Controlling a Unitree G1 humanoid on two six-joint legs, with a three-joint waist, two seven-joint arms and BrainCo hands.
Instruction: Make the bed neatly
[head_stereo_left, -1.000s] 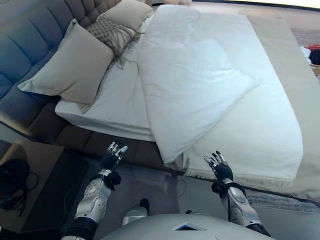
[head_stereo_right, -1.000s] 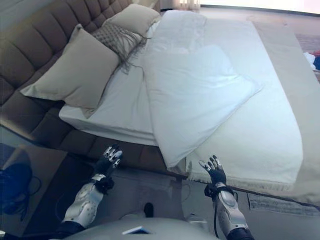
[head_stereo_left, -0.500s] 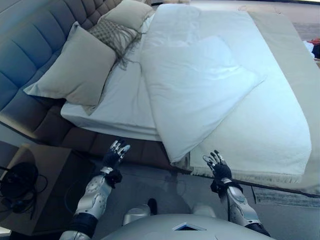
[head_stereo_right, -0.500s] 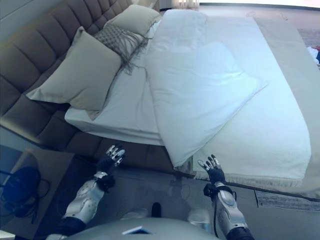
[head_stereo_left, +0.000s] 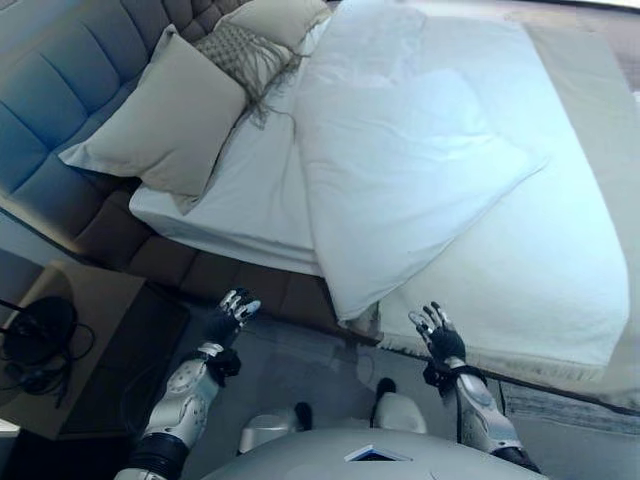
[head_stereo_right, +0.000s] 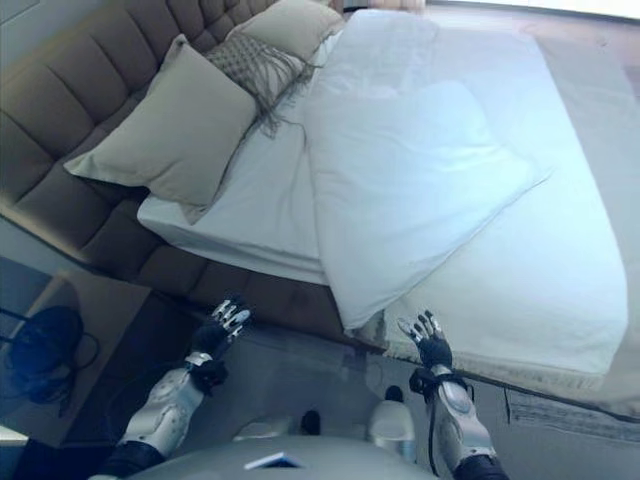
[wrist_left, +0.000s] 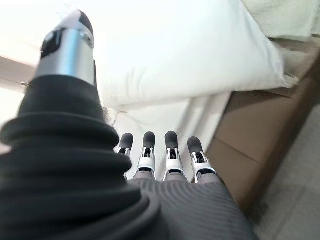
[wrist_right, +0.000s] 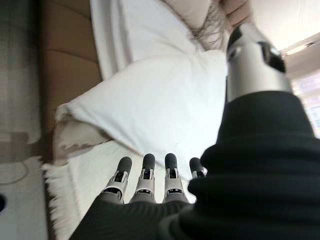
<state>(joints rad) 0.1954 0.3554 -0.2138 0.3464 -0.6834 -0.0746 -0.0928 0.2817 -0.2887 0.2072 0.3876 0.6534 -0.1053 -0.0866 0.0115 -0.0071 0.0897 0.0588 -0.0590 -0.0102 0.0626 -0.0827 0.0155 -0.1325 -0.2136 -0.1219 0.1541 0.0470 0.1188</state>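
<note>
The bed has a white duvet (head_stereo_left: 420, 170) folded back on itself, its corner hanging over the near edge (head_stereo_left: 350, 305). A white fringed blanket (head_stereo_left: 520, 280) lies under it on the right. The bare white sheet (head_stereo_left: 250, 195) shows beside the large beige pillow (head_stereo_left: 165, 115), a patterned fringed cushion (head_stereo_left: 245, 55) and another pillow (head_stereo_left: 280, 15). My left hand (head_stereo_left: 232, 312) is open and empty, before the brown bed base. My right hand (head_stereo_left: 438, 335) is open and empty, just short of the blanket's fringed edge (wrist_right: 52, 200).
A tufted headboard (head_stereo_left: 60, 70) runs along the left. A nightstand (head_stereo_left: 75, 320) with a dark object and cables (head_stereo_left: 35, 345) stands at the lower left. A beige cover (head_stereo_left: 600, 110) lies along the bed's far right side.
The camera has shifted, so the bed sits further right and closer in view. Both hands stay open at about the same height before the bed edge.
</note>
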